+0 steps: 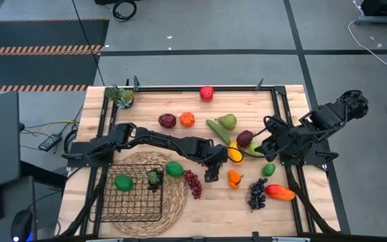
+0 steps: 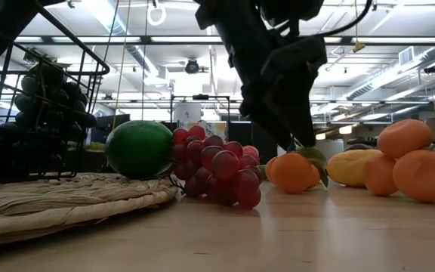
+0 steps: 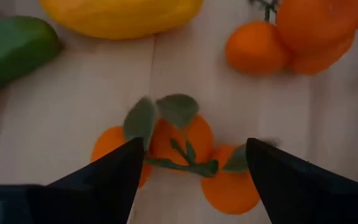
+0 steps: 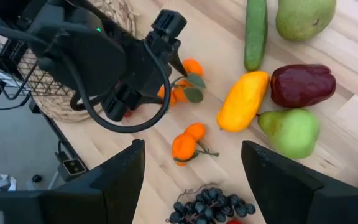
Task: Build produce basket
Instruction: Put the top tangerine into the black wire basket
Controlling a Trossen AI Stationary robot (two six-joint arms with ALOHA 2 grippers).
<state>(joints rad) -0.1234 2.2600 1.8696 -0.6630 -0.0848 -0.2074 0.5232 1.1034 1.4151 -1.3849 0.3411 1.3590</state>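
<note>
We are in the picking step: our left gripper (image 1: pixel 213 176) hangs with its fingers spread wide and empty over a leafy cluster of small oranges (image 3: pixel 179 149) near the middle of the bench, the fingertips straddling the fruit without touching it that we can see. The basket (image 1: pixel 106 202) sits on the round woven mat (image 1: pixel 173 202) at the bench's front-left corner, already holding a lime (image 1: pixel 123 181) and a small dark fruit. Most produce lies loose toward the right side: red grapes (image 1: pixel 193 183), yellow squash (image 4: pixel 243 99), a cucumber (image 4: pixel 255 31). Our right gripper (image 1: pixel 263 145) waits open and empty over a green pear. Next, we judge, the left must drop squarely, close on the oranges and carry them to the basket.
</note>
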